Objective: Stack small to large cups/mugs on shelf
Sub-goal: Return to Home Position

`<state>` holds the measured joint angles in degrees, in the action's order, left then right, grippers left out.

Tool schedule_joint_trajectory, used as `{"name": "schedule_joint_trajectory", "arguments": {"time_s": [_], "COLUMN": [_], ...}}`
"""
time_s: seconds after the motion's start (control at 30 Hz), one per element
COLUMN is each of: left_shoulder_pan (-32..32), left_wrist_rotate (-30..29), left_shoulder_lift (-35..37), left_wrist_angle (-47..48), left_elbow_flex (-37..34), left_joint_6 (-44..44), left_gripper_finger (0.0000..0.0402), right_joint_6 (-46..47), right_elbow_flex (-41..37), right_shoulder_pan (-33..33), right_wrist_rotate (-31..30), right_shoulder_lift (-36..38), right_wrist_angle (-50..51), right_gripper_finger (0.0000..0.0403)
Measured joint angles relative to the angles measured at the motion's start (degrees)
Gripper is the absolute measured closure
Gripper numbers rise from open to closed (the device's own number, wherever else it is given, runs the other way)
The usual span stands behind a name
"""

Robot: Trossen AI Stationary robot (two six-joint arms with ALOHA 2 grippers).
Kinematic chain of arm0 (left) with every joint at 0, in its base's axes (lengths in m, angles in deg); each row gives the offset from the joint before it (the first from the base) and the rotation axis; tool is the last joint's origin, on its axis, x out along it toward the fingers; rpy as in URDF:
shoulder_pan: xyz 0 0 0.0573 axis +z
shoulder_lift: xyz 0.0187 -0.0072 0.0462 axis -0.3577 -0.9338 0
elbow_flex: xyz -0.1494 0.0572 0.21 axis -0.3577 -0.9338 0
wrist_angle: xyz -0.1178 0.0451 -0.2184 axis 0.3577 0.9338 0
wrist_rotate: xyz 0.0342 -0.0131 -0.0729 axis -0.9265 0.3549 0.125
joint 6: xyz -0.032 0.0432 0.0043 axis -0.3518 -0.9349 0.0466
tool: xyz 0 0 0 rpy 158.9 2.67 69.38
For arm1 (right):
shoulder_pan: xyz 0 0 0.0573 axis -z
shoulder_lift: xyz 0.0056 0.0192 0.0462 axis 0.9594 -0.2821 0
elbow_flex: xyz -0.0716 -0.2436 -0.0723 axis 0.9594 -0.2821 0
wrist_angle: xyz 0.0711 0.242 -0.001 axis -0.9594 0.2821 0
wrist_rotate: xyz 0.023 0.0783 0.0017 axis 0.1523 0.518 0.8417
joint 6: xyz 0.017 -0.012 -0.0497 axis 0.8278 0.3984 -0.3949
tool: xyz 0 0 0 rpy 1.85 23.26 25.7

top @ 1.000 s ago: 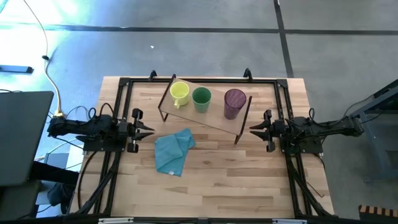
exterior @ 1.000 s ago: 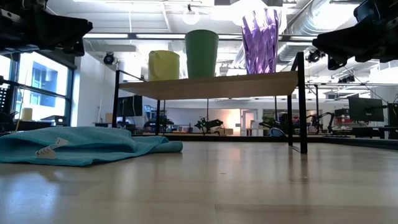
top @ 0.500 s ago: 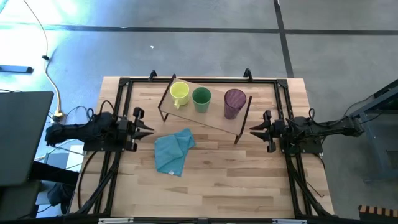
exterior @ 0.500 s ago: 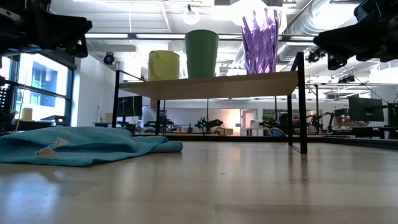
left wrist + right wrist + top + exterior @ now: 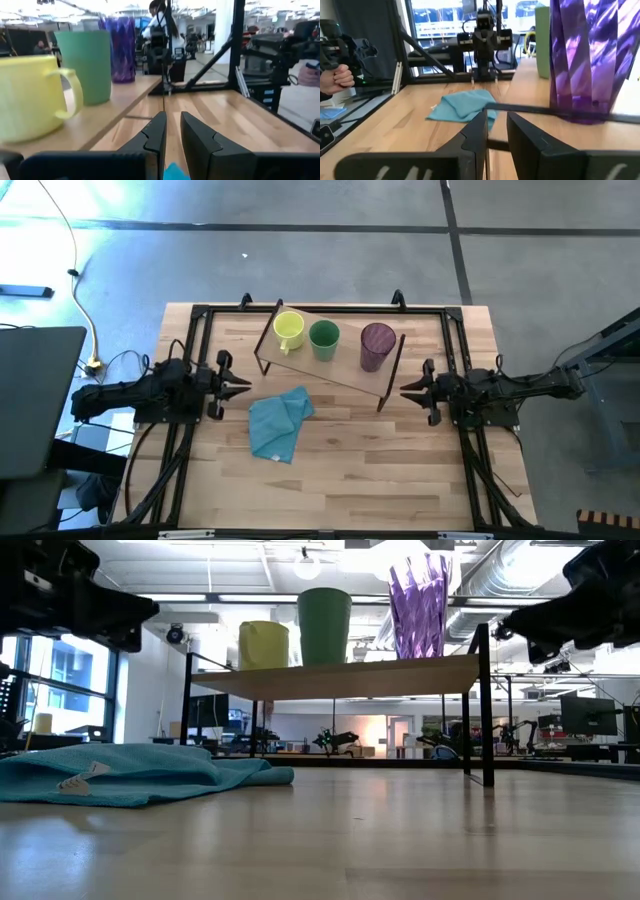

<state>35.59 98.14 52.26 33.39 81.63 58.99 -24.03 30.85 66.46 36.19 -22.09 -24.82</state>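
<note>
A yellow mug (image 5: 288, 329), a green cup (image 5: 324, 336) and a purple tumbler (image 5: 377, 343) stand upright in a row, on their bases, on the light-wood shelf (image 5: 300, 361). The shelf stands on thin dark legs at the table's far middle. My left gripper (image 5: 244, 387) is shut and empty, left of the shelf and above the table. Its wrist view shows the mug (image 5: 30, 97), the cup (image 5: 85, 65) and the tumbler (image 5: 119, 47). My right gripper (image 5: 404, 389) is shut and empty, just right of the shelf, with the tumbler (image 5: 590, 55) close ahead.
A light blue cloth (image 5: 278, 423) lies crumpled on the table in front of the shelf, nearer my left gripper. A black frame (image 5: 320, 308) runs along the table's far and side edges. A person's hand (image 5: 340, 77) shows beyond the table's near side.
My left gripper has moved a little toward the table's right edge, nearer the shelf, and slightly down. My right gripper has dipped slightly. The cups and the cloth have stayed still.
</note>
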Motion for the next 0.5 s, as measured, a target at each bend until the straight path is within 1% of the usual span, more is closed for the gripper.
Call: {"name": "schedule_joint_trajectory", "arguments": {"time_s": [0.13, 0.37, 0.5], "left_shoulder_pan": [0.0, 0.0, 0.0], "left_wrist_rotate": [0.09, 0.11, 0.11], "left_shoulder_lift": [-0.04, -0.09, -0.09], "left_wrist_angle": [0.8, 0.78, 0.76], "left_elbow_flex": [0.0, 0.0, 0.0], "left_joint_6": [0.54, 1.67, 2.48], "left_gripper_finger": [0.0355, 0.0355, 0.0355], "right_joint_6": [0.57, -1.74, -1.87], "right_elbow_flex": [0.0, 0.0, 0.0], "right_shoulder_pan": [0.02, 0.0, 0.0], "right_wrist_rotate": [0.13, 4.95, 5.36], "right_shoulder_lift": [0.01, 0.01, 0.0], "right_wrist_angle": [1.75, 2.9, 4.54], "right_gripper_finger": [0.0336, 0.0336, 0.0336]}}
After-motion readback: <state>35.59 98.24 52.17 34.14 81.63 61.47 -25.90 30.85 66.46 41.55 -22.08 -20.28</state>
